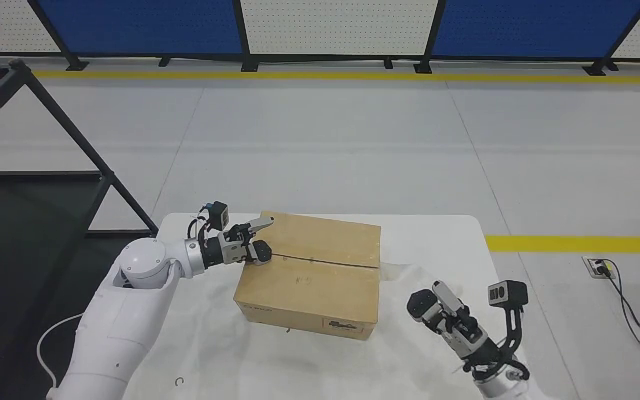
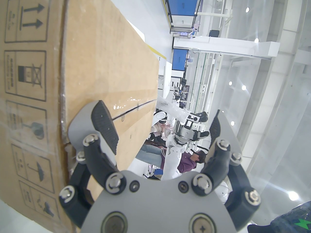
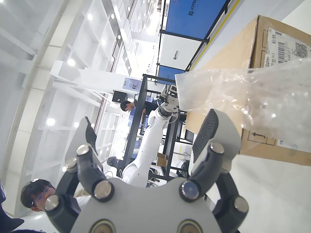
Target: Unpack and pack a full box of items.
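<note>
Right gripper (image 3: 149,120) spread, near box (image 1: 315,280) — left gripper (image 2: 158,109) spread at its seam.

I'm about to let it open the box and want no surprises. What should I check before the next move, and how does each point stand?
1. The left pincer is open and empty: ok.
2. It sits at the end of the box, by the seam: ok.
3. The right pincer is open, empty and clear of the box: ok.
4. The box lies flat on the table with its flaps shut: ok.
5. The seam is free to open: cannot tell.
</note>
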